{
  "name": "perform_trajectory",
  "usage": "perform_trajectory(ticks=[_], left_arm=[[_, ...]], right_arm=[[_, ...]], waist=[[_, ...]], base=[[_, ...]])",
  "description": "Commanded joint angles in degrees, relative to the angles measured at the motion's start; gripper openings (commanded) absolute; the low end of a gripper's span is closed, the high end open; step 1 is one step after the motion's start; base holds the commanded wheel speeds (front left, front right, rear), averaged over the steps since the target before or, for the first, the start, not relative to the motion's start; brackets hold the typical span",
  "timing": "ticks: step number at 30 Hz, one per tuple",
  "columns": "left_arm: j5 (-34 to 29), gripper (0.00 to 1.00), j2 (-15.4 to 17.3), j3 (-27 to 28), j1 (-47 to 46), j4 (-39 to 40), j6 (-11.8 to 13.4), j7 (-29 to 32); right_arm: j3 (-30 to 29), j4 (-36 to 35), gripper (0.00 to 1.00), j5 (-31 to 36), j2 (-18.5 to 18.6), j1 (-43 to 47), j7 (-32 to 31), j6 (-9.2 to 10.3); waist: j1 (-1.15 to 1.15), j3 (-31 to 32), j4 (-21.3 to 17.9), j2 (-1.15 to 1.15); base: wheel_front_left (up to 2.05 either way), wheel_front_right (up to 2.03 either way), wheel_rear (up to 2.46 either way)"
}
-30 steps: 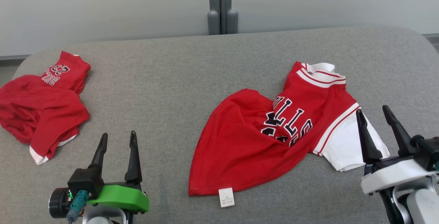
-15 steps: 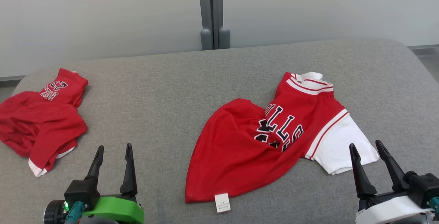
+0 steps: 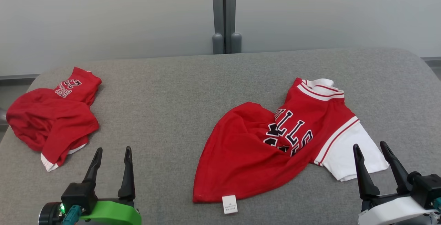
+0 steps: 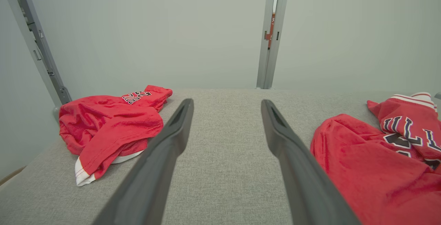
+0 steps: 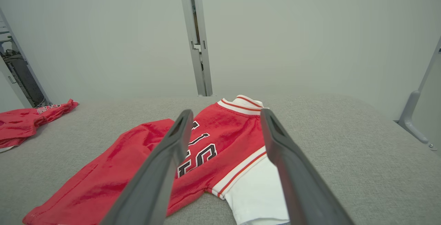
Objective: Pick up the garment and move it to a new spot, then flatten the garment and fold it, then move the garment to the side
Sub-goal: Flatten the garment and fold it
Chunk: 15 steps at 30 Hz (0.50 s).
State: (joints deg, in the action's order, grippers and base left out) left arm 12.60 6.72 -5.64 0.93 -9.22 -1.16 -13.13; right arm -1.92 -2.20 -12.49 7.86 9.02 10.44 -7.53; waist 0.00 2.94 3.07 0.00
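Garment [image 3: 262, 149]: a red jersey, lying crumpled on the grey fabric surface [image 3: 172, 97], right of centre in the head view. You see its body bunched into a rough wedge, with the wide hem end toward the robot and the collar [image 3: 322, 87] toward the wall [image 3: 103, 18]. The collar is white with red stripes. The dark lettering [image 3: 291, 132] across the chest is partly folded under itself. One white sleeve [image 3: 355, 152] spreads flat to the right. A small white tag [image 3: 229, 204] sticks out from the hem onto the surface.

Left pincer [image 3: 113, 149]: fingers spread apart, nothing between them. It hangs over bare surface near the front edge, well to the left of the jersey. Your left wrist view shows only grey fabric in the gap.

Right pincer [image 3: 369, 144]: fingers spread apart, nothing gripped. It sits over the white sleeve, and its inner fingertip overlaps the sleeve in the head view. You cannot tell from these views whether it touches the cloth.

Second red garment [image 3: 51, 121]: a loose heap at the far left of the surface, well apart from the jersey. A grey post [image 3: 226, 14] stands against the wall behind.
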Motion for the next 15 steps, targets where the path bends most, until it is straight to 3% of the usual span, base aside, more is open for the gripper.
perform_trajectory(ticks=[1,15], left_arm=[[0.22,1.0,0.64,0.07,1.13,0.7,0.05,0.24],[1.1,1.0,2.54,0.56,2.57,5.09,0.52,2.81]], right_arm=[[-0.32,-0.62,1.0,0.45,-0.07,0.38,-0.39,0.08],[-0.14,-1.52,1.0,0.78,-0.21,0.96,-3.24,0.08]], waist=[[0.0,0.05,0.34,0.0],[0.0,0.0,1.3,0.0]], base=[[0.0,0.0,0.0],[0.0,0.0,0.0]])
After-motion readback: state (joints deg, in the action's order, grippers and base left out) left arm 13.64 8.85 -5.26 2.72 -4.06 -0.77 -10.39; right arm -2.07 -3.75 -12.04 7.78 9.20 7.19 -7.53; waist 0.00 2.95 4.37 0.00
